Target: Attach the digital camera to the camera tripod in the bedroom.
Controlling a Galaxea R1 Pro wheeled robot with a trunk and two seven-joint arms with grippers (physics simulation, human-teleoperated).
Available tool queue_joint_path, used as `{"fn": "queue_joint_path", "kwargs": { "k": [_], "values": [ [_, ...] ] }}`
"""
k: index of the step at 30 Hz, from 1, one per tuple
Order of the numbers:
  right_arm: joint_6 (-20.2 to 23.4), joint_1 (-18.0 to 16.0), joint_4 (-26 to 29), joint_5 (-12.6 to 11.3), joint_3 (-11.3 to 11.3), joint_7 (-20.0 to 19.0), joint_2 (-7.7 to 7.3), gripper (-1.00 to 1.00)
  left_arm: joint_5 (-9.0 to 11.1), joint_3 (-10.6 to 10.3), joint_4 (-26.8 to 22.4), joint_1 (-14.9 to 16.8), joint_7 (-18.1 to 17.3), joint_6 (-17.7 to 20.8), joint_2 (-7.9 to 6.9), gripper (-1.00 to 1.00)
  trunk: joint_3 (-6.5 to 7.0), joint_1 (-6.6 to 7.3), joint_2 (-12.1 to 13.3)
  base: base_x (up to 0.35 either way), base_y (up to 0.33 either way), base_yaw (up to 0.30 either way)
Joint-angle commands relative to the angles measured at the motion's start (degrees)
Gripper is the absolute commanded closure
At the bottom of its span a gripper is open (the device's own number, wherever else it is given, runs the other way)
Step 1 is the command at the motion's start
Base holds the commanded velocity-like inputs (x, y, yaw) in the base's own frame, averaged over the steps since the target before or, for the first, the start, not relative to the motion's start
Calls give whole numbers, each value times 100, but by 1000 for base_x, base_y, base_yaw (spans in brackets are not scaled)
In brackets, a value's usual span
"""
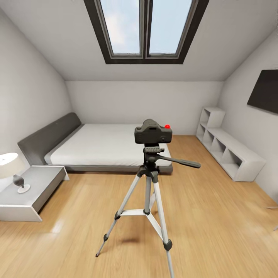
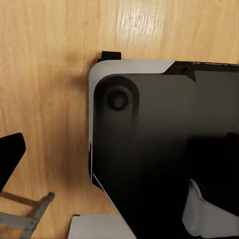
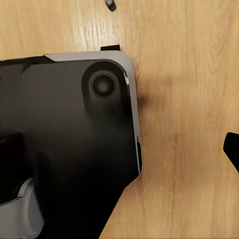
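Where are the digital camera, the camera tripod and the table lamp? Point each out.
digital camera (image 1: 153, 134), head view, front of its black body.
camera tripod (image 1: 148, 195), head view, silver middle leg below the head.
table lamp (image 1: 8, 164), head view, white shade.

digital camera (image 1: 153, 134): black, red button | camera tripod (image 1: 148, 193): silver legs, black joints | bed (image 1: 104, 144): grey | floor (image 1: 216, 216): light wood

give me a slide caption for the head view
Digital camera seated on the camera tripod on the bedroom's wood floor, grey bed and skylight behind.
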State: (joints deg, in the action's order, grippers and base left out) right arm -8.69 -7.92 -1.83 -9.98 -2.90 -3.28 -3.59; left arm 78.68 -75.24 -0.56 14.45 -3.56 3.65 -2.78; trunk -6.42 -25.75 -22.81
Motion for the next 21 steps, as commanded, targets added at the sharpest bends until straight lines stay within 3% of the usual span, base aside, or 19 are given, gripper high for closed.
{"fn": "queue_joint_path", "kwargs": {
  "k": [1, 21],
  "values": [
    [-36, -9, -19, -62, -30, -33, -1, -100, 60, -44, -6, 5, -13, 22, -3, -100, -2, -3, -11, 0, 0, 0],
    [-28, -10, -19, -66, -29, -33, -1, -100, 60, -46, -6, 5, -13, 22, -3, -100, 182, -3, -11, 0, 0, 0]
  ]
}}
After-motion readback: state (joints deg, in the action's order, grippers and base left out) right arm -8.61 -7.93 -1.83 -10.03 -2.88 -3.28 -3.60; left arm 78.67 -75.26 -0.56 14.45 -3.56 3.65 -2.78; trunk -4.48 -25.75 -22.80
